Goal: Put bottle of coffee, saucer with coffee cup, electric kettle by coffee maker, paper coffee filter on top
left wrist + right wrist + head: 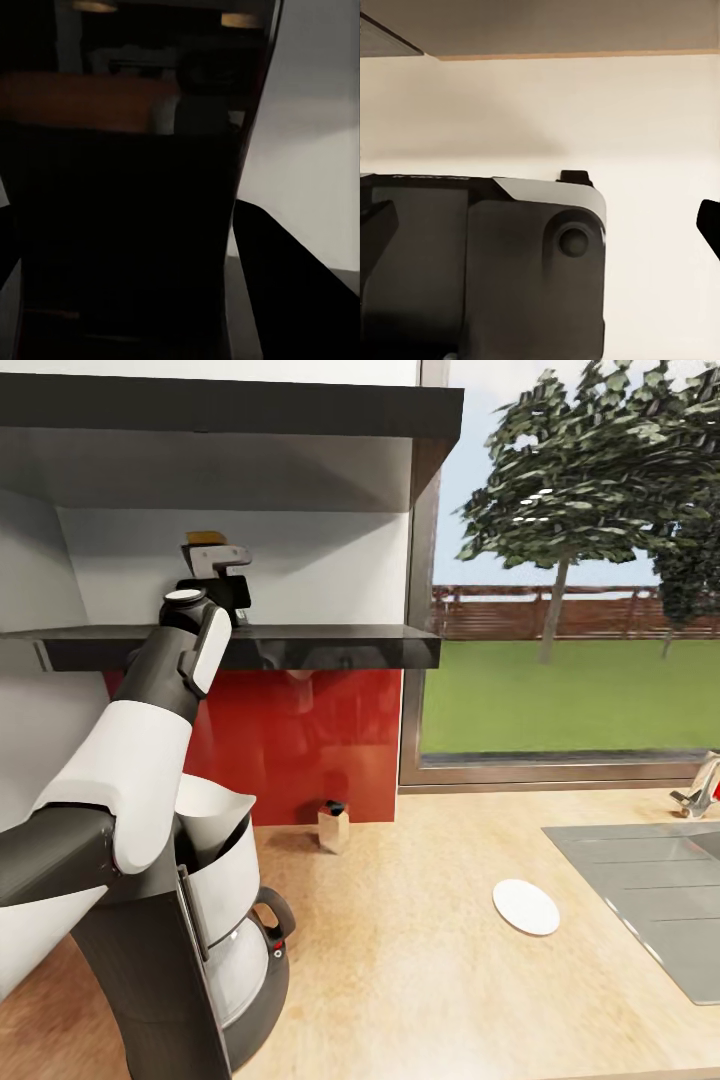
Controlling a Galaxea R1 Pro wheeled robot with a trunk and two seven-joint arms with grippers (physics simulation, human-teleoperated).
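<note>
**Shelf item at the left pincer: dark body, tan top**

Item: a tall dark object [127, 225] standing on the kitchen shelf [330, 645], up against the left pincer [222, 575]. You cannot tell from here whether it is the bottle of coffee.
Handling (judged): rigid, smooth-sided and likely slippery. Take it across the mid-body below the top, squarely, and lift it clear of the shelf lip before lowering.
Left pincer: fingers [300, 300] flank the body, but whether they grip it cannot be told.
Right pincer [540, 225]: spread wide, holding nothing.
Below, on the table [430, 960]: small tan container with a dark cap [334, 827], coffee maker [235, 920] with a white cone on top, and saucer [525, 907] well apart.
</note>
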